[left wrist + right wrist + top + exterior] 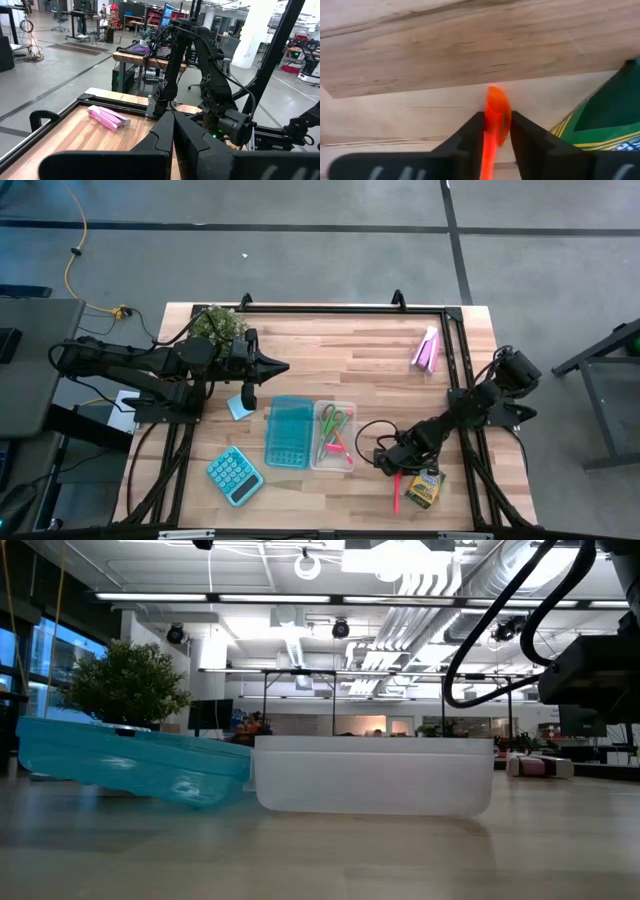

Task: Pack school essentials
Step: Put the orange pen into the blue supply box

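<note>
Pink marker (pixel 495 117) lay lengthwise beside the crayon box (pixel 424 488), its upper end hidden, pinched in the right claw (pixel 392 464); left claw (pixel 283 366) was closed, empty.

Grey concrete floor (pixel 330 205) crossed by dark seams surrounds the wooden table (pixel 330 340); a yellow cable (pixel 72 240) trails at ten o'clock. Beyond, white ceiling ducts (pixel 440 580), strip lights (pixel 150 597), workbenches (pixel 135 50) and a white pillar (pixel 250 35)

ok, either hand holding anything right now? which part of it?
Right hand is shut on the pink marker, pinching it near one end, beside the crayon box. Left hand is shut and holds nothing.
</note>
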{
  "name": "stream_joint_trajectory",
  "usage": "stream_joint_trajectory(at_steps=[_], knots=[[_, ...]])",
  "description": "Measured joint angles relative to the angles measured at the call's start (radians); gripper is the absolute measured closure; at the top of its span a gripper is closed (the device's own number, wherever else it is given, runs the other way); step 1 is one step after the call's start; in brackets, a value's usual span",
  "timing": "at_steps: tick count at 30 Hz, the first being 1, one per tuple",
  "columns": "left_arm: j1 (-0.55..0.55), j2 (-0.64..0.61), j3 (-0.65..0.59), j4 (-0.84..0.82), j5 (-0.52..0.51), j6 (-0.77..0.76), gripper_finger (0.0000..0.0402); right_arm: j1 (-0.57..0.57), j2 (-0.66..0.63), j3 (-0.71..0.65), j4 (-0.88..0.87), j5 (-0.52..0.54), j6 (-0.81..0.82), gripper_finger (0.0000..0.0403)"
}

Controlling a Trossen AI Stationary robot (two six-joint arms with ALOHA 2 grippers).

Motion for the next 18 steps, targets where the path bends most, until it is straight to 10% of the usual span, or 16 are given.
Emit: stream_joint_trajectory(at_steps=[18], knots=[[0.000,0.000,0.000,0.000,-0.006,0.018,0.0401,-0.001,-0.006,-0.001,0.003,0.006,-0.030,0.0350]])
